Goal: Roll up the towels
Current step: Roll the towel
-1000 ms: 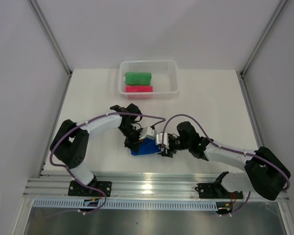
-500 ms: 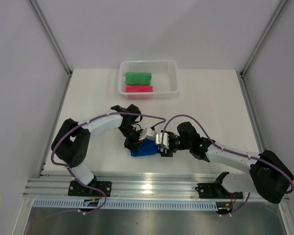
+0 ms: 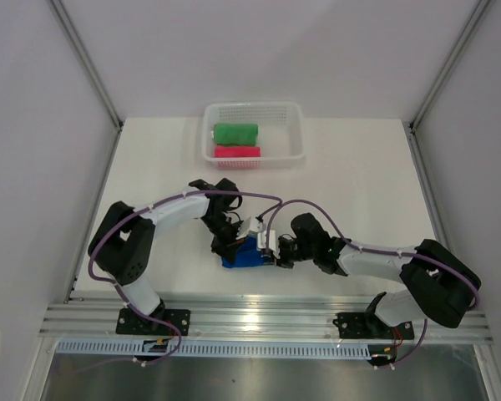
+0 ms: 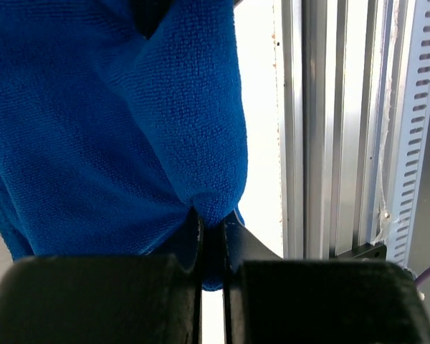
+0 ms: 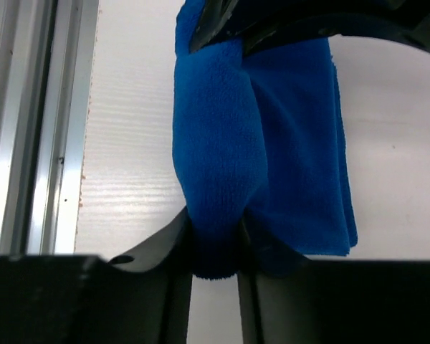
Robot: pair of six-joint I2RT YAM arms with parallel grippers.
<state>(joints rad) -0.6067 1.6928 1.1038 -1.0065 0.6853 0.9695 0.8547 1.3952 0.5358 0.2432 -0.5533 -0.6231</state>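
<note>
Both arms are working the royal blue soft cloth towel (image 3: 247, 256), which sits bunched on the white bench (image 3: 359, 184) near the front edge, between the two arms. On the left gripper (image 4: 213, 223) the jaws are almost together, pinching a thin fold at the towel's edge; the rest of the cloth fills that wrist view. On the right gripper (image 5: 215, 233) the jaws are clamped on a thicker rolled fold, with a flatter layer of the same towel lying beside it on the bench. Top view: left gripper at the towel's left end, right gripper at its right end. The green cloth towel (image 3: 235, 133) and the bright pink cloth towel (image 3: 236, 152), both rolled, lie touching in the white plastic mesh basket (image 3: 255, 109) at the far edge, green behind pink. The aluminium rail (image 3: 267, 322) runs near the blue towel.
</note>
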